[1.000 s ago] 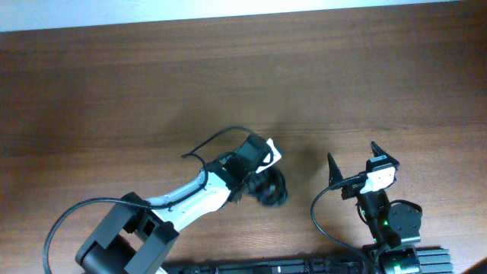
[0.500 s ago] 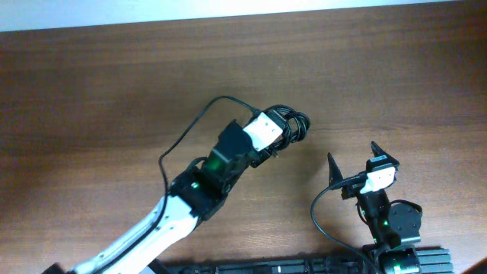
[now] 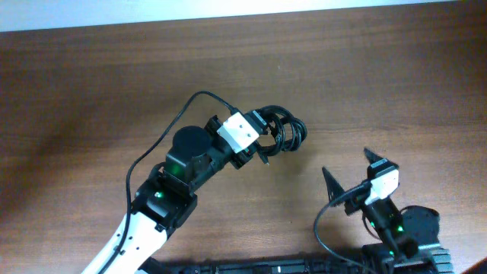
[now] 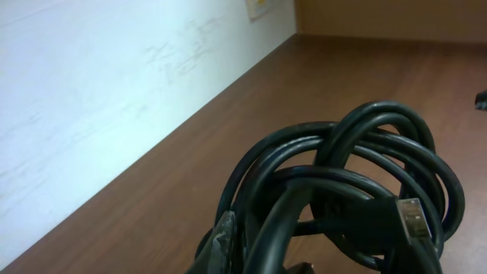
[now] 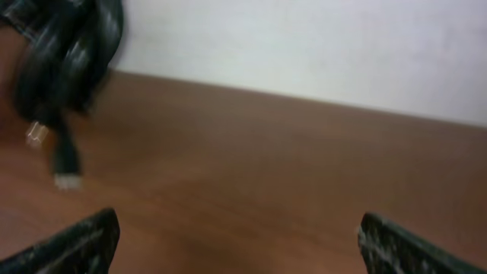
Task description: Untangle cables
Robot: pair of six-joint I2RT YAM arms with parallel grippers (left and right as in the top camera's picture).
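A tangled bundle of black cables (image 3: 284,131) hangs from my left gripper (image 3: 266,141), which is shut on it above the middle of the wooden table (image 3: 114,84). In the left wrist view the cable loops (image 4: 358,183) fill the lower middle and right. A metal plug (image 4: 412,218) sticks out at the right, and one grey finger (image 4: 226,237) presses against a strand. My right gripper (image 3: 348,169) stands open near the front right, apart from the bundle. In the right wrist view its gripper (image 5: 240,243) has nothing between its fingers. The blurred bundle (image 5: 68,53) hangs at the upper left there, with plug ends (image 5: 65,164) dangling.
The left arm's own thin cable (image 3: 163,141) arcs over the table beside the arm. The right arm's cable (image 3: 323,221) loops near the front edge. A white wall (image 4: 91,99) borders the table's far side.
My left gripper closed on the cable bundle, lifted it and carried it away from the front edge toward the table's middle. The right gripper shifted slightly and stayed open.
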